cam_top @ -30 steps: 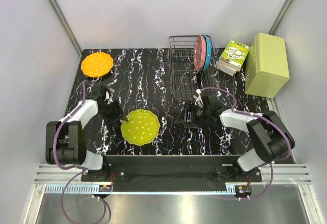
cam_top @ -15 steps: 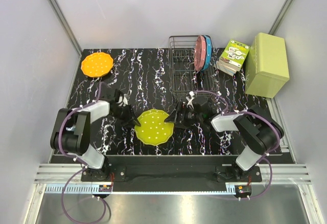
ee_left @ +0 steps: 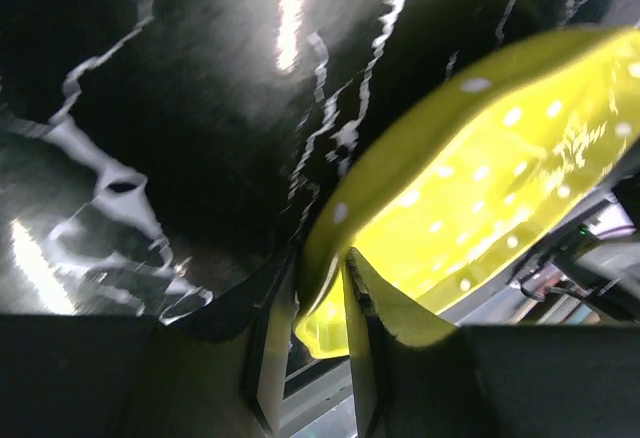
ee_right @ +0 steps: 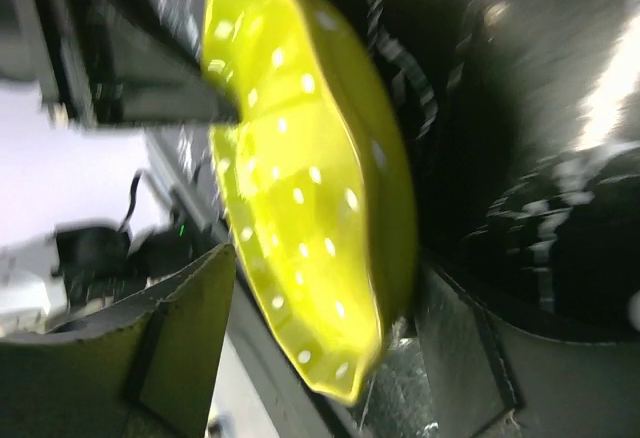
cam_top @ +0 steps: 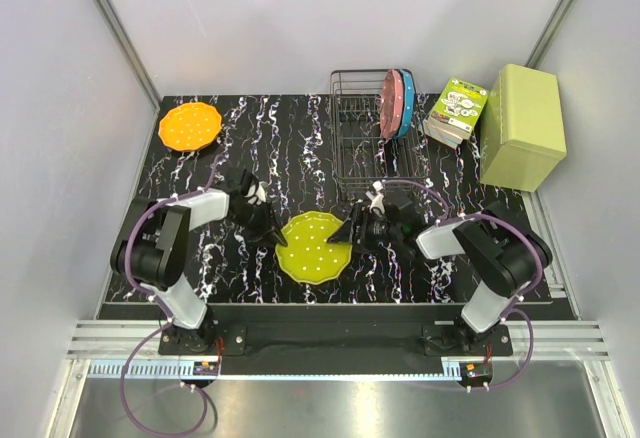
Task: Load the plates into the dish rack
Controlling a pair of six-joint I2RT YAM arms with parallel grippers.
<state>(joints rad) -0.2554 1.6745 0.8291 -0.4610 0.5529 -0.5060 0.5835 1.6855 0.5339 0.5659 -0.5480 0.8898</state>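
Note:
The yellow-green plate [cam_top: 315, 246] is resting on the table's front middle. My left gripper [cam_top: 272, 232] is shut on its left rim; in the left wrist view the fingers [ee_left: 268, 343] pinch the plate [ee_left: 480, 178]. My right gripper [cam_top: 346, 234] is open with the plate's right rim between its jaws; in the right wrist view the plate [ee_right: 310, 218] sits between the spread fingers [ee_right: 190, 338]. The orange plate [cam_top: 190, 126] lies flat at the back left. The pink plate [cam_top: 391, 103] and blue plate [cam_top: 405, 104] stand upright in the dish rack [cam_top: 358, 138].
A light green box [cam_top: 522, 126] stands at the back right. A printed booklet or carton [cam_top: 457, 111] leans between it and the rack. Grey walls close in the table on the left, back and right.
My left gripper has slid the yellow-green plate to the right. My right gripper has moved left until its open jaws straddle the plate's right rim.

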